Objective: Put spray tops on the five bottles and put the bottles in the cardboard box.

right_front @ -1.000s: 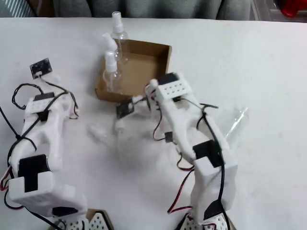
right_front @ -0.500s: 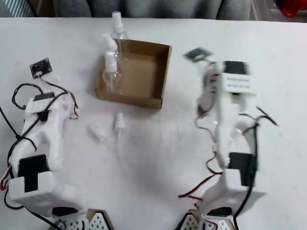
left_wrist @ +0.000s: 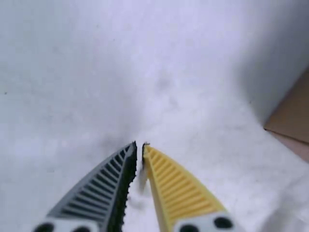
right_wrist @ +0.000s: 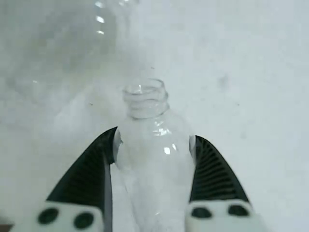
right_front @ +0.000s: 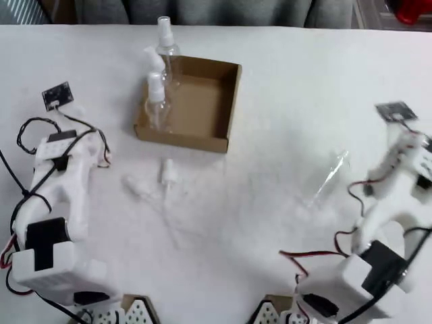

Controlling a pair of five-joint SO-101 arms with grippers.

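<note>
Slippage is the risk: right claw (right_wrist: 154,137) clasps a slick, topless bottle (right_wrist: 145,104) that could twist loose; left claw (left_wrist: 139,145) rests closed, empty.

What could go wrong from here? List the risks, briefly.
1. The uncapped bottle is held in the right gripper; smooth and clear, it may slip or twist.
2. The loose spray top lies pale on the white table, near the cardboard box; a grasp could easily miss it.
</note>
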